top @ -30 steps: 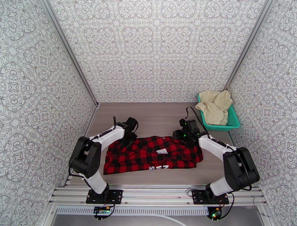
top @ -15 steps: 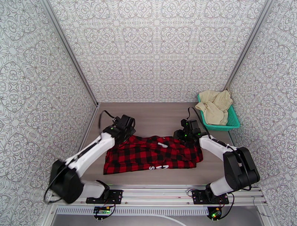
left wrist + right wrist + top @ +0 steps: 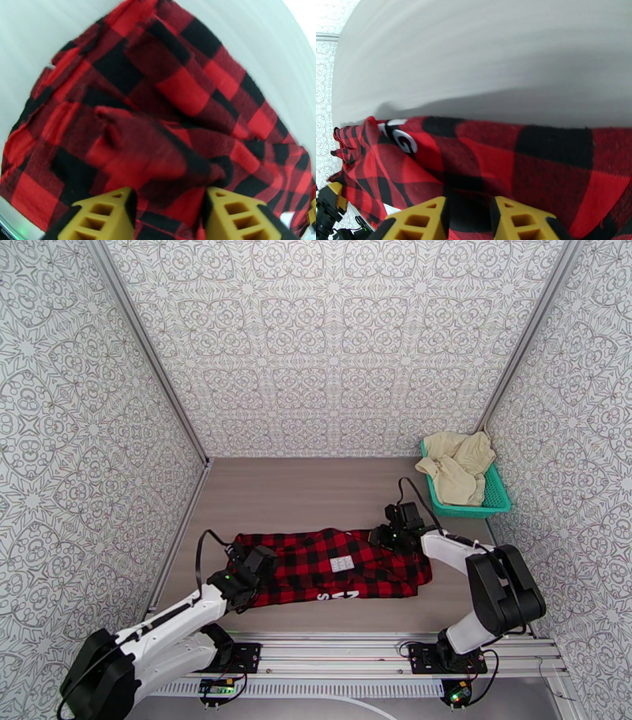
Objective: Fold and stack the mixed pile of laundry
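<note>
I'm seeing the left end effector [image 3: 254, 565] sitting on the lower-left corner of the flannel shirt [image 3: 332, 575], fingers [image 3: 102, 217] parted, a cloth ridge lying between them. The shirt is lying flat on the bench [image 3: 316, 493], centre frame. The right end effector [image 3: 393, 536] is pinching its upper-right edge. Cream cloths [image 3: 458, 465] are sitting in the teal basket [image 3: 474, 511], right of frame.

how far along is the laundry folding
Early. The checked shirt lies on the table and looks folded into a long band. In hand: the right gripper pinches its far edge; the left gripper stands open over a bunched fold at the other end. Left: finishing that fold, then the cream clothes in the basket; no stack yet.
</note>
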Available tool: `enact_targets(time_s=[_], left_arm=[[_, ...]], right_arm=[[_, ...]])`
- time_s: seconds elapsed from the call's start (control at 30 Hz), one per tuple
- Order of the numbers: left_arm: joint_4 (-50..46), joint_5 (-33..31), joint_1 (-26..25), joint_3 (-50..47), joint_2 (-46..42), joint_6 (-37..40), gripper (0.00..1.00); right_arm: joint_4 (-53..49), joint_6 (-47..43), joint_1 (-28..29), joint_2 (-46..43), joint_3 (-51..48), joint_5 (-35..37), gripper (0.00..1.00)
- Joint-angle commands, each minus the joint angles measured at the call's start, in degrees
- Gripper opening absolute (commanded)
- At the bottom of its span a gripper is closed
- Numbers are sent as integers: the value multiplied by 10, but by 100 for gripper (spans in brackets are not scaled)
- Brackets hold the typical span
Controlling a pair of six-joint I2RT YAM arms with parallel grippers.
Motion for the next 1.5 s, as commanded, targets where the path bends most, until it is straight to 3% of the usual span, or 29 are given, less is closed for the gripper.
enact_targets(time_s=[0.0, 0.17, 0.27, 0.3, 0.37, 0.47, 0.57, 0.73, 0.9, 1.03, 1.2, 1.3, 1.47], left_arm=[[-178, -27, 8, 58, -14, -75, 54], [-302, -27, 19, 106, -58, -85, 55], [-327, -10, 27, 120, -69, -78, 57], [-309, -5, 28, 121, -72, -49, 54], [-188, 41, 42, 120, -62, 84, 44], [-67, 118, 69, 159, 16, 223, 33], [-7, 211, 103, 224, 138, 334, 25], [9, 304, 136, 288, 310, 405, 11], [40, 329, 181, 224, 349, 400, 7], [34, 312, 207, 163, 335, 389, 6], [62, 309, 188, 80, 298, 306, 6], [98, 312, 135, 45, 274, 234, 6], [122, 333, -14, 40, 252, 119, 6]], right_arm=[[-48, 5, -35, -36, -28, 26, 36], [-102, -21, -75, -83, -44, 49, 36], [-115, -21, -76, -102, -43, 46, 36], [-120, -20, -75, -107, -41, 40, 36], [-131, -9, -75, -122, -37, 21, 35], [-147, 26, -70, -146, -37, 1, 32], [-159, 65, -51, -147, -39, -2, 33], [-109, 140, -10, -87, -47, 12, 33], [-48, 157, 0, 28, 1, 63, 26], [-72, 124, -1, 150, 128, 78, 22], [-132, 85, -1, 288, 309, 83, 21], [-156, 65, -1, 368, 425, 66, 22], [-246, 9, -2, 508, 663, 38, 27]])
